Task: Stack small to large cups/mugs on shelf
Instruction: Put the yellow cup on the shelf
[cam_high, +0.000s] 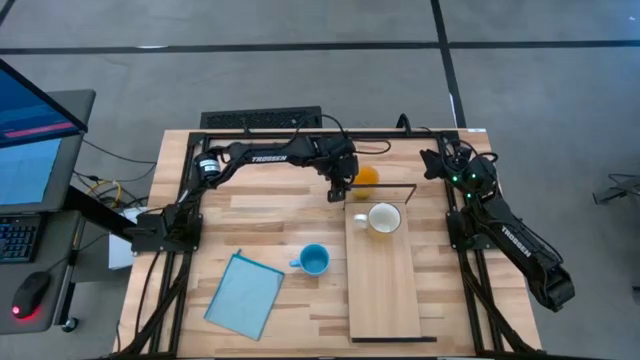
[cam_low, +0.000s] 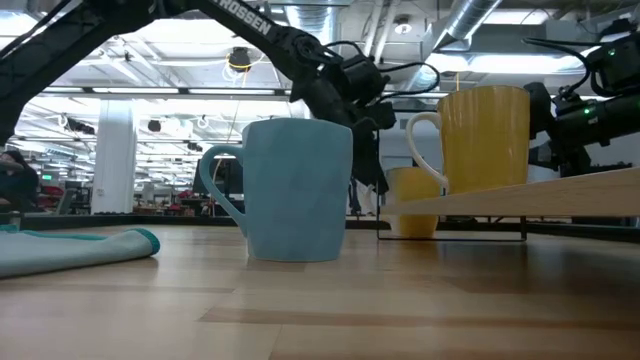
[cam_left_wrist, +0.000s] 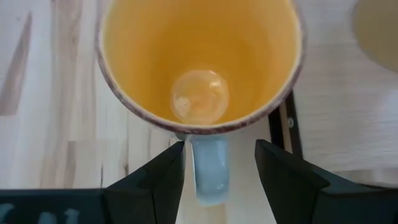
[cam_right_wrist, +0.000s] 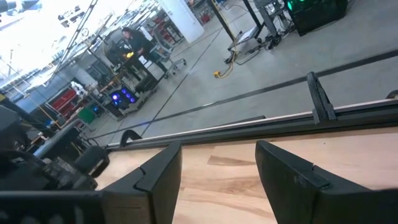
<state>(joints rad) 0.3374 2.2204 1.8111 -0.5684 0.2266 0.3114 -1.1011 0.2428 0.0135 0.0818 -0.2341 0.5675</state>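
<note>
The orange mug (cam_high: 367, 178) stands upright on the table at the shelf's far end, its inside yellow-orange in the left wrist view (cam_left_wrist: 199, 62). My left gripper (cam_high: 338, 190) is open, pointing down, with its fingers on either side of the mug's pale handle (cam_left_wrist: 208, 171). The yellow mug (cam_high: 384, 218) stands on the far end of the light-wood shelf (cam_high: 383, 285). The light-blue mug (cam_high: 314, 260) stands on the table left of the shelf. My right gripper (cam_right_wrist: 217, 155) is open near the table's far right corner, holding nothing. My left gripper straddles the orange mug's handle (cam_left_wrist: 208, 171) from above. One finger (cam_left_wrist: 168, 174) lies close beside the handle, and I cannot tell whether it touches. The other finger (cam_left_wrist: 280, 174) stands apart from it. The mug sits upright on the table.
A flat light-blue cloth (cam_high: 245, 293) lies near the table's near left. The shelf's thin dark frame (cam_high: 400, 186) runs just beside the orange mug. The near half of the shelf board is bare. A monitor and keyboard stand off the table's left side.
</note>
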